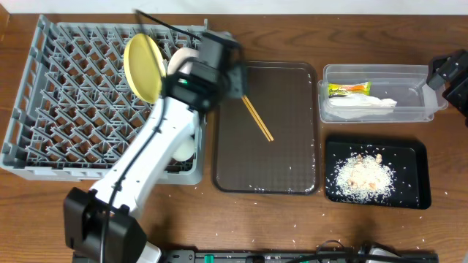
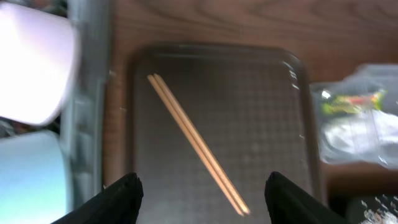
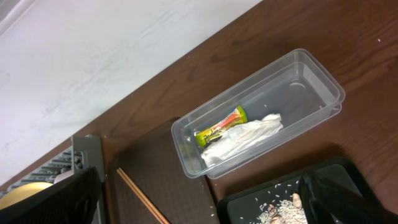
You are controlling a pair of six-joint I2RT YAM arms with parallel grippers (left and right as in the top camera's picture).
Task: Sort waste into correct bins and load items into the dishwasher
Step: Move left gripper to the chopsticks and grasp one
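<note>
The left claw [image 2: 204, 180] is nearest the lens in the left wrist view. Its fingers stand apart and hold nothing. It hangs above the brown tray [image 1: 285, 168], with the two chopsticks [image 2: 196, 143] lying side by side on a diagonal between and ahead of the fingers.

The right claw [image 3: 199, 208] is also spread and empty, well off to the right above the clear tub [image 1: 417, 111].

Status of the task, as judged from the layout:
- The snack wrapper [image 1: 347, 90] and crumpled paper [image 1: 363, 107] lie inside the clear tub.
- The rice scraps [image 1: 363, 174] lie in the black tray [image 1: 413, 157].
- The yellow plate [image 1: 142, 67] stands on edge in the dish rack [image 1: 44, 109], and pale bowls sit near the rack's right wall.
- The chopsticks appear to be the last items not loaded.

The step in hand is the chopstick pick-up. For the next move, rotate the left claw so the fingers straddle the pair crosswise. Lower it to the brown tray, clamp both sticks together near mid-length, and carry them left across the counter [image 1: 292, 36] to the dish rack.
</note>
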